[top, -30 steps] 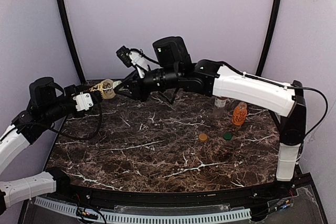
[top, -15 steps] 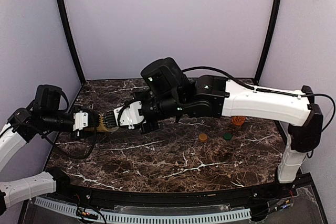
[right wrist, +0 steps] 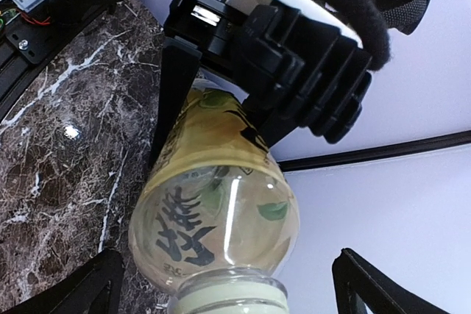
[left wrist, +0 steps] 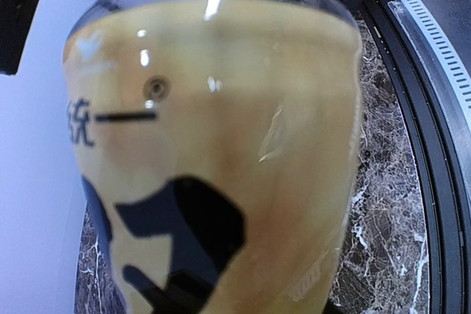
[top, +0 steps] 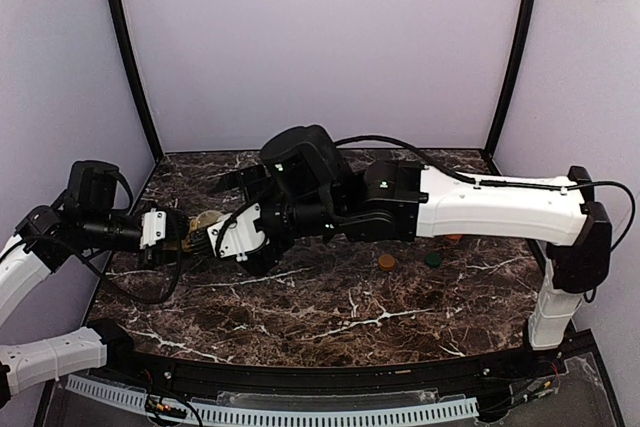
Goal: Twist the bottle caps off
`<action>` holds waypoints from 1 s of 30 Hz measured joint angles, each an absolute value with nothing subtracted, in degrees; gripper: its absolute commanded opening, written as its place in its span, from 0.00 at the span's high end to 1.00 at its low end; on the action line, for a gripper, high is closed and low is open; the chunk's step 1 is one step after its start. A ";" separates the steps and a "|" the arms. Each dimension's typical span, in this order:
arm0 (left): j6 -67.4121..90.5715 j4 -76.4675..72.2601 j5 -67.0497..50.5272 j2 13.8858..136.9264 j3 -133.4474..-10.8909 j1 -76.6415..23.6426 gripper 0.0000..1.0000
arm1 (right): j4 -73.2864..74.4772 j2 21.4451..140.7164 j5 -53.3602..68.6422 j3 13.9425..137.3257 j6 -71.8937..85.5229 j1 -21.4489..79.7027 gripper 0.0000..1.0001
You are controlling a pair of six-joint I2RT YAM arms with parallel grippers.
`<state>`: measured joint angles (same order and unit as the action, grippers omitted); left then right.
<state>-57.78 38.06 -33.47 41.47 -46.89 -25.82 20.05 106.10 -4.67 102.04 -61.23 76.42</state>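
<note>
Yellow-labelled bottle [right wrist: 213,204] held level over the table's [top: 330,317] left side, clamped in left claw [top: 183,238]. Right claw [right wrist: 229,284], shut a moment ago, now gapes wide around its top end, gripping nothing; likely resetting between twists.

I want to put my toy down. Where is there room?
Bare table runs along the near edge, in front of the orange cap and green cap. The left is crowded: left pincer and right pincer meet at the yellow bottle.
</note>
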 measured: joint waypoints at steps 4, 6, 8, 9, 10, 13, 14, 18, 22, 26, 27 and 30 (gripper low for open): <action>-56.18 35.77 -33.23 41.21 -46.89 -25.91 0.68 | 16.58 105.73 -6.13 99.88 -59.24 76.47 0.01; -55.44 34.52 -32.88 41.06 -46.89 -25.91 0.68 | 15.49 104.88 -6.09 98.35 -57.82 76.47 0.01; -54.81 33.39 -32.38 40.93 -46.87 -25.91 0.68 | 14.46 103.70 -6.02 97.01 -55.33 76.47 0.01; -54.57 32.82 -32.16 40.88 -46.87 -25.91 0.68 | 14.00 103.15 -5.96 96.82 -53.89 76.47 0.02; -54.30 32.18 -31.90 40.82 -46.83 -25.91 0.68 | 13.30 102.63 -5.87 96.77 -52.18 76.47 0.01; -53.47 30.26 -30.85 40.69 -46.57 -25.91 0.68 | 11.29 100.77 -4.03 96.86 -45.06 76.01 0.01; -53.28 29.65 -30.48 40.62 -46.46 -25.91 0.68 | 10.72 100.12 -2.63 96.95 -42.13 75.72 0.01; -52.82 25.96 -27.16 40.29 -45.47 -25.91 0.68 | 8.43 98.76 2.79 99.46 -26.30 73.25 0.01; -52.90 19.35 -21.56 39.88 -43.09 -25.93 0.69 | 5.87 98.78 4.36 102.10 -8.67 69.78 0.10; -54.04 11.22 -14.68 39.79 -40.25 -25.93 0.70 | 5.39 100.09 4.69 103.18 8.32 66.65 0.18; -54.74 9.34 -12.91 39.79 -39.62 -25.93 0.70 | 5.50 100.86 5.02 103.48 11.53 66.04 0.19; -56.97 5.54 -9.30 39.83 -38.74 -25.93 0.71 | 6.92 103.44 5.74 104.40 18.44 64.75 0.19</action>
